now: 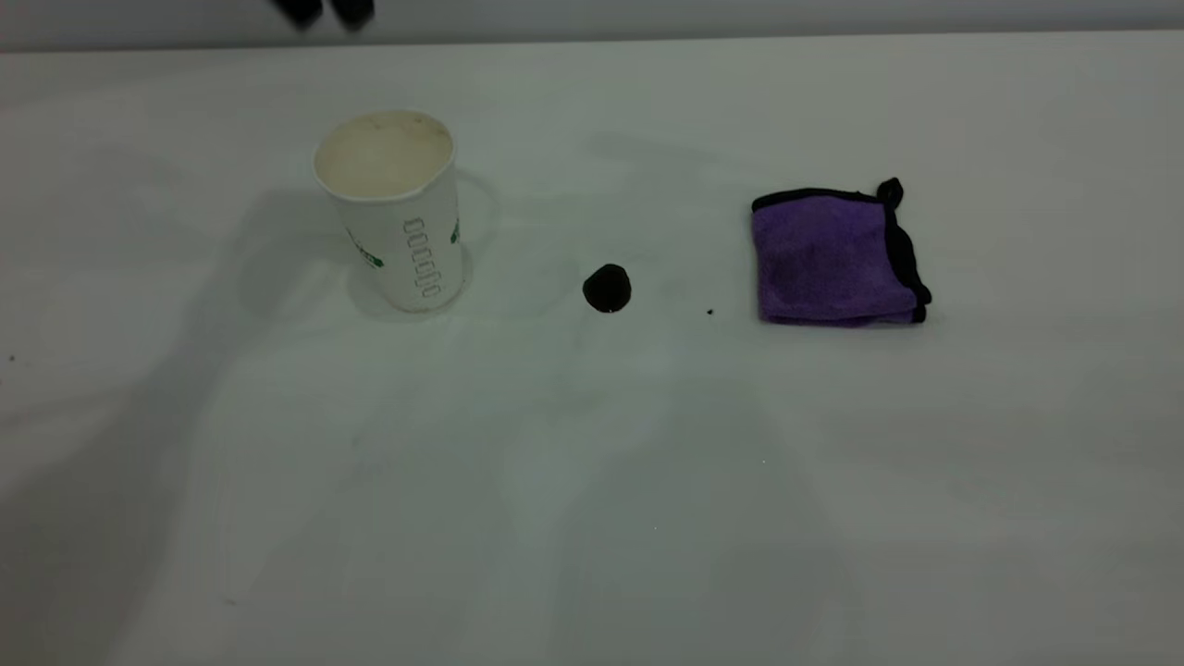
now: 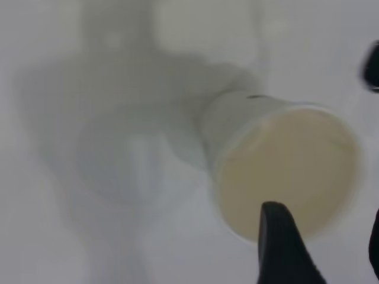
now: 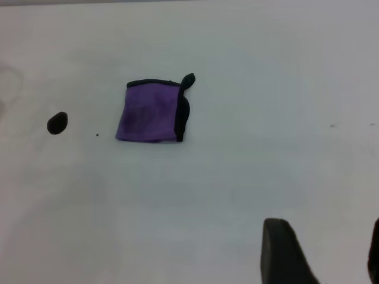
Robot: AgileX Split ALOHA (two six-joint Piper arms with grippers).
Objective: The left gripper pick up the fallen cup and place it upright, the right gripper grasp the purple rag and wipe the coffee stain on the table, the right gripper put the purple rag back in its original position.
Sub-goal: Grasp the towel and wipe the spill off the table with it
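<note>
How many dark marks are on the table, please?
2: the coffee stain lies between the cup and the purple rag; a tiny dark speck lies between that stain and the rag.

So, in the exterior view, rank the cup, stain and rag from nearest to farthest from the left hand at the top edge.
The left hand shows only as dark tips at the far left edge of the table.
1. Cup: upright, just below it, on the left.
2. Stain: centre, between cup and rag.
3. Rag: folded flat, far right.
</note>
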